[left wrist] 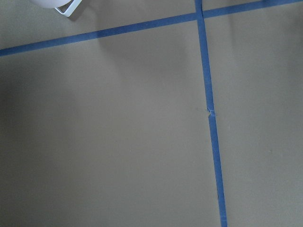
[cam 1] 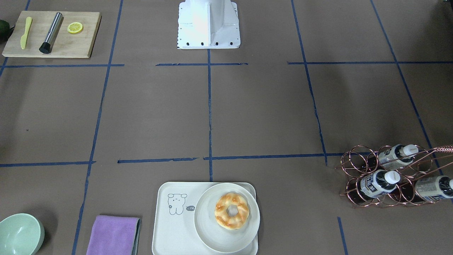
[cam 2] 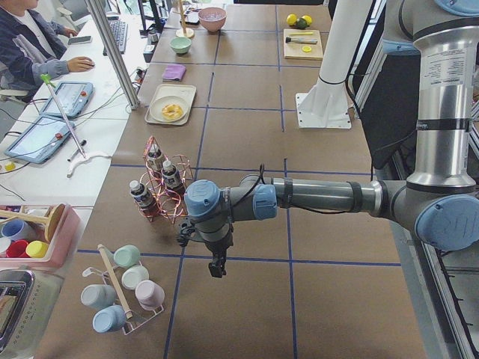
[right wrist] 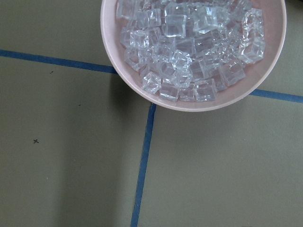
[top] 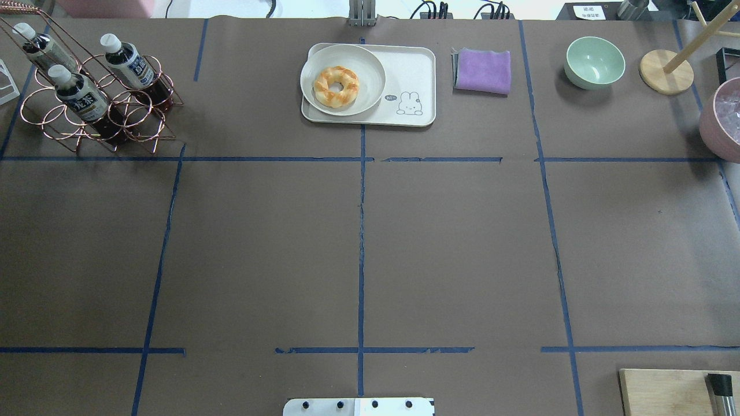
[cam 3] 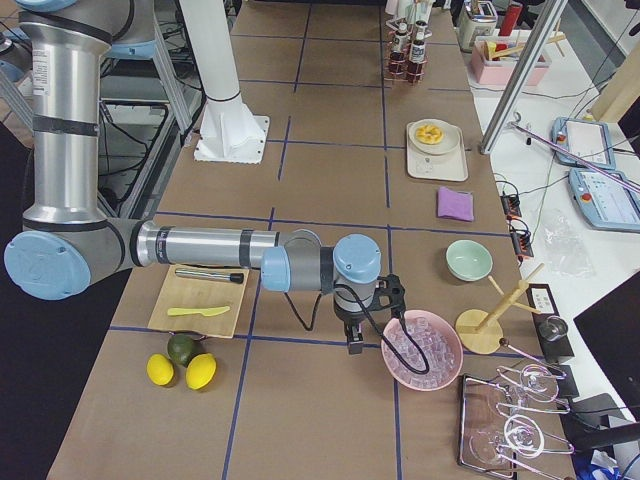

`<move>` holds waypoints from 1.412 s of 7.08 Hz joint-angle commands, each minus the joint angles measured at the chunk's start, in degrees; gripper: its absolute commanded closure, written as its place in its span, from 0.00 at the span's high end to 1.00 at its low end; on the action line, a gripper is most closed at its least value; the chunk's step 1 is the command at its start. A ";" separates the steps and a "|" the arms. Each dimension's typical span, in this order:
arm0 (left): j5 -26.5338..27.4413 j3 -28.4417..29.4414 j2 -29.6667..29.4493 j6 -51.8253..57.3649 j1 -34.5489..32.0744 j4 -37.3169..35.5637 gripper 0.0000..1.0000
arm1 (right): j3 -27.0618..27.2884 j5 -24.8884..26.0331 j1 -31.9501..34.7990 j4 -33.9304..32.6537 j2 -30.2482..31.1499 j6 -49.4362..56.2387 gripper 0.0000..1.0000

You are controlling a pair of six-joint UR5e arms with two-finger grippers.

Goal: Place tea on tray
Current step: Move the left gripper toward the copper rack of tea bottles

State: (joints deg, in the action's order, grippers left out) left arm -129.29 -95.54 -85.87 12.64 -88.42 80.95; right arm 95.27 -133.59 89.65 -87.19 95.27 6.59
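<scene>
Three tea bottles with white caps lie tilted in a copper wire rack point(top: 63, 124): one point(top: 124, 60), one point(top: 78, 92) and one point(top: 37, 49); they also show in the front view point(cam 1: 377, 182). The off-white tray point(top: 413, 75) with a line-drawn animal carries a round plate point(top: 370, 63) with a doughnut point(top: 336, 86). My left gripper point(cam 2: 217, 268) hangs over bare table, near side of the rack, well apart from the bottles. My right gripper point(cam 3: 354, 343) hangs beside the pink ice bowl point(cam 3: 421, 350). I cannot tell whether either is open or shut.
A purple cloth point(top: 483, 70) and a green bowl point(top: 595, 62) lie right of the tray. A wooden stand point(top: 666, 71) and the ice bowl point(top: 722, 118) are at the far right. A wooden board point(cam 1: 51, 34) holds a knife, a metal tool and a lemon slice. A mug rack point(cam 2: 123, 288) stands near the left arm.
</scene>
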 commanded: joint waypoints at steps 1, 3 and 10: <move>0.00 0.00 0.00 0.02 0.00 0.00 1.00 | 0.00 0.00 0.00 0.00 0.00 0.00 1.00; 0.09 -0.17 -0.17 0.10 0.00 0.09 1.00 | 0.09 0.00 0.00 0.00 0.00 -0.09 1.00; 4.22 -5.97 -7.03 -13.80 3.84 9.26 1.00 | 0.09 -0.70 0.00 0.00 0.00 -0.18 1.00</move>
State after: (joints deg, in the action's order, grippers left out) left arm -125.09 -100.31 -93.11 6.12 -87.23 84.98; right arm 95.36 -133.85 89.65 -87.19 95.28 6.43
